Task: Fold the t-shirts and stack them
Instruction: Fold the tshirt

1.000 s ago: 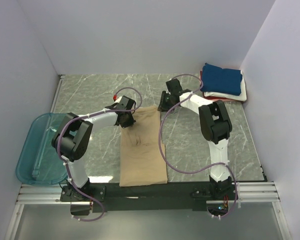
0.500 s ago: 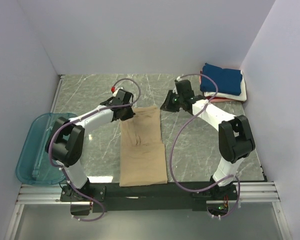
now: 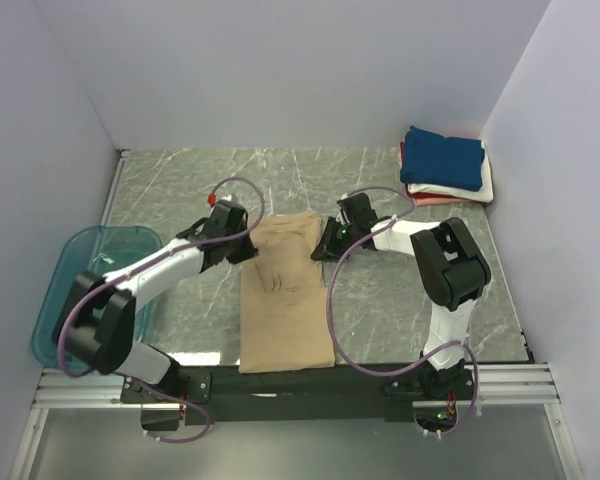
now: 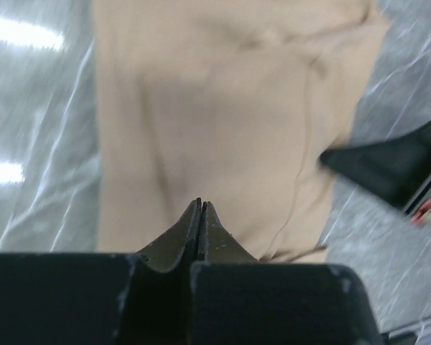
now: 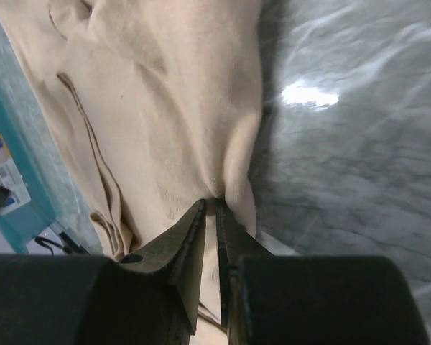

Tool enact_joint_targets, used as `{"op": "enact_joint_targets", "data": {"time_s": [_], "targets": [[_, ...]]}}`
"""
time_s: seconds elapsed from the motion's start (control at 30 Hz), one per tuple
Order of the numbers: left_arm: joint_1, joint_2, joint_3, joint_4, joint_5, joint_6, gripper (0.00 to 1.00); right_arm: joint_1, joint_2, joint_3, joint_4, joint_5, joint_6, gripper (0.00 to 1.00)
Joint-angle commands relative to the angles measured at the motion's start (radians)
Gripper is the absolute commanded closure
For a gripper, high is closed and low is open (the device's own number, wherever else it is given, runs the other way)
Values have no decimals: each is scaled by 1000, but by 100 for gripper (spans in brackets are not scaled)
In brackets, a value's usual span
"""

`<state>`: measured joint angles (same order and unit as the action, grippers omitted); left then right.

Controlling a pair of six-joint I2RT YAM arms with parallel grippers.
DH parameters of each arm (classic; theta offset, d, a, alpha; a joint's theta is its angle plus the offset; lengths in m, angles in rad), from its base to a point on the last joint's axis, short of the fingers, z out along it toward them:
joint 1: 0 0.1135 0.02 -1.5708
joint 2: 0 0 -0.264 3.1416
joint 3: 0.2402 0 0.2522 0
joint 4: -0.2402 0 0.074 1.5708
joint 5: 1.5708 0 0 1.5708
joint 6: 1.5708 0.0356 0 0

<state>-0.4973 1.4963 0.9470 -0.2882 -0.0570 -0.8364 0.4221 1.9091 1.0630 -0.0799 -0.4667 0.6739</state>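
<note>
The tan t-shirt (image 3: 285, 320) lies as a long narrow strip down the middle of the table, its far end no wider than its near end. My left gripper (image 3: 244, 250) is shut at the left edge of that far end. In the left wrist view its jaws (image 4: 201, 203) press together over the tan cloth (image 4: 223, 108). My right gripper (image 3: 326, 250) is at the right edge. In the right wrist view it (image 5: 214, 203) pinches a bunched fold of the shirt (image 5: 165, 108). At the back right, a folded navy shirt (image 3: 442, 158) tops a white one (image 3: 486, 180) and a red one (image 3: 428, 197).
A translucent teal tub (image 3: 80, 300) sits at the table's left edge, beside the left arm; it also shows in the right wrist view (image 5: 18, 215). White walls close in the back and both sides. The marble tabletop (image 3: 400, 290) has bare room right of the shirt.
The right gripper has moved from the shirt's far right corner toward the near side. The shirt's far end looks about as wide and no more rumpled. The folded stack has not moved.
</note>
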Motion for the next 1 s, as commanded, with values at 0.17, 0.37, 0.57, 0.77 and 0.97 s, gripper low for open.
{"op": "enact_joint_targets", "data": {"time_s": [0.17, 0.37, 0.57, 0.77, 0.97], "targets": [[6, -269, -284, 57, 124, -70, 97, -40, 15, -34, 22, 22, -13, 82], [6, -428, -421, 14, 192, -93, 85, -42, -47, 2, -13, -4, -37, 80], [5, -576, -525, -48, 267, -128, 77, -36, -171, -6, -87, 54, -48, 77], [-6, -637, -568, -2, 313, -156, 71, 26, -272, -101, -72, 79, -43, 72], [-7, -558, -556, 92, 330, -178, 73, 84, -243, -208, 35, 40, 13, 72]]}}
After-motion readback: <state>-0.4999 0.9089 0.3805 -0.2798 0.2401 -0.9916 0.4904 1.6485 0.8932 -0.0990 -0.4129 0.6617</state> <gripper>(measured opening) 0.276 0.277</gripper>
